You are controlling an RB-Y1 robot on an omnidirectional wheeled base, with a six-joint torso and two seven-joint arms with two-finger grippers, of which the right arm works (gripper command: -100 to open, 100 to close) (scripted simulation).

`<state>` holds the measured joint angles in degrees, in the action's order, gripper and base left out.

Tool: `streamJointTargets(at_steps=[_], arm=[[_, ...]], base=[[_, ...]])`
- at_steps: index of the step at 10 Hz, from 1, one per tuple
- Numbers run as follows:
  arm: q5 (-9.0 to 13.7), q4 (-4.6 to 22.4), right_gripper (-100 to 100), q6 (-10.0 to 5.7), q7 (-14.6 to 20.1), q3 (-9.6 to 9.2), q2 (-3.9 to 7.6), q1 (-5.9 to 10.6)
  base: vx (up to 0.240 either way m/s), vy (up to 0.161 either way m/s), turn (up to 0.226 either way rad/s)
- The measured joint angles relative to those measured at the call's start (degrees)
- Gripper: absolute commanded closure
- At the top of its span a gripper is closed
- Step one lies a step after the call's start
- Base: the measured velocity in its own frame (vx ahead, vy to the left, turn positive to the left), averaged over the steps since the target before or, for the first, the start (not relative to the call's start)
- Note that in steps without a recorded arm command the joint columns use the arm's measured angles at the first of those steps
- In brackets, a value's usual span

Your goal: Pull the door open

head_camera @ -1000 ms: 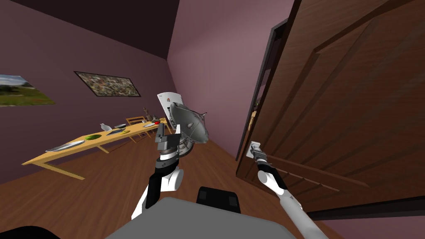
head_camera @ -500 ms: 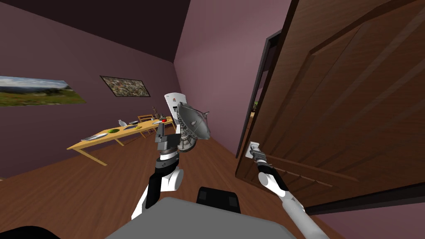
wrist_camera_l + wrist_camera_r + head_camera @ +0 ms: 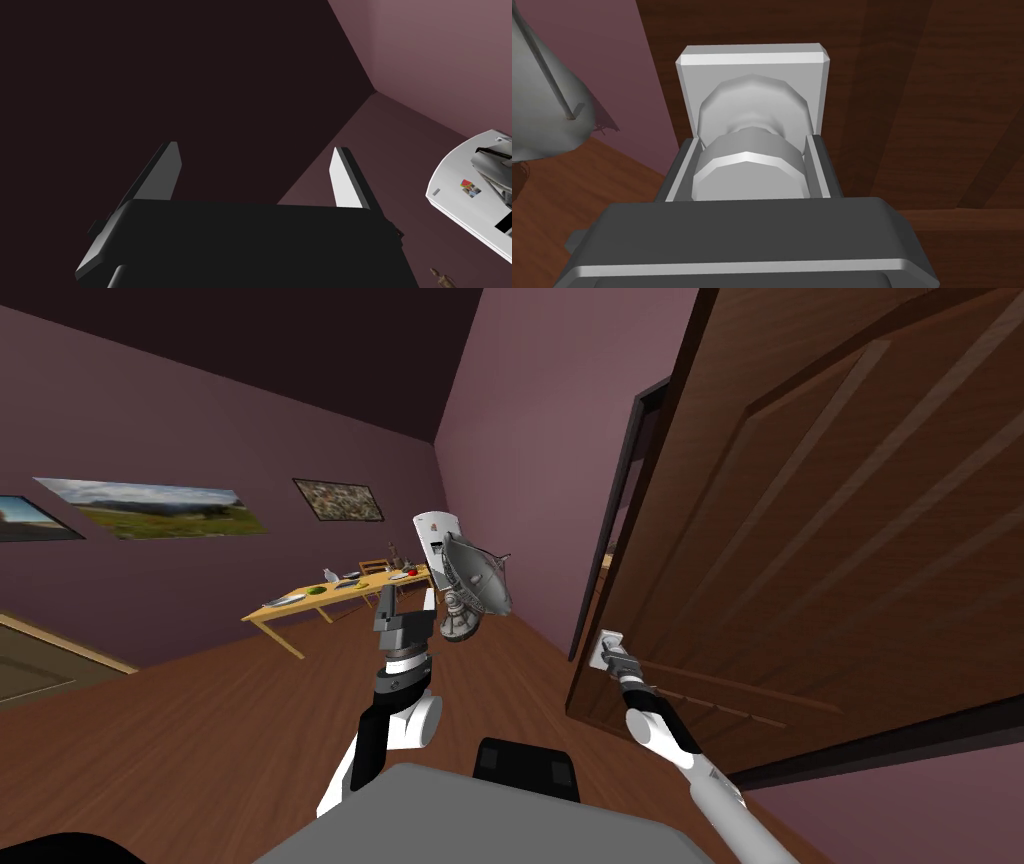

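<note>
A dark brown panelled door (image 3: 820, 538) stands ajar on my right, its free edge swung toward me. Low on that edge sits a light grey knob (image 3: 747, 162) on a square plate (image 3: 752, 65). My right gripper (image 3: 615, 660) is shut on the knob, one finger pressing each side (image 3: 684, 167). The right arm reaches out to it from below. My left gripper (image 3: 405, 600) is held up in front of my chest, open, with nothing between its fingers (image 3: 345, 177).
A grey dish-shaped device (image 3: 475, 578) on a stand rises just beyond the left gripper, with a white appliance (image 3: 435, 538) behind it. A long wooden table (image 3: 330, 598) with dishes runs along the left wall. Brown wood floor (image 3: 200, 738) lies open to the left.
My view has swung to the left: the table and wall pictures slid rightward and look smaller. The door has swung further toward me. The right gripper stays on the knob.
</note>
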<state>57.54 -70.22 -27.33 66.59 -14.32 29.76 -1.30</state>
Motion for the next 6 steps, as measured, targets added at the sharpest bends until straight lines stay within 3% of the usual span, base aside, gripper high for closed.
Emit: streamJointTargets(at_steps=[3,6], arm=[[-0.19,-1.04,100,-0.77,1.89,-2.0,1.8,-0.6],[-0.25,-1.63,100,-0.91,2.69,-3.1,2.73,-1.35]], base=[[-0.228,-0.062,0.111],[-0.134,-0.043,0.078]])
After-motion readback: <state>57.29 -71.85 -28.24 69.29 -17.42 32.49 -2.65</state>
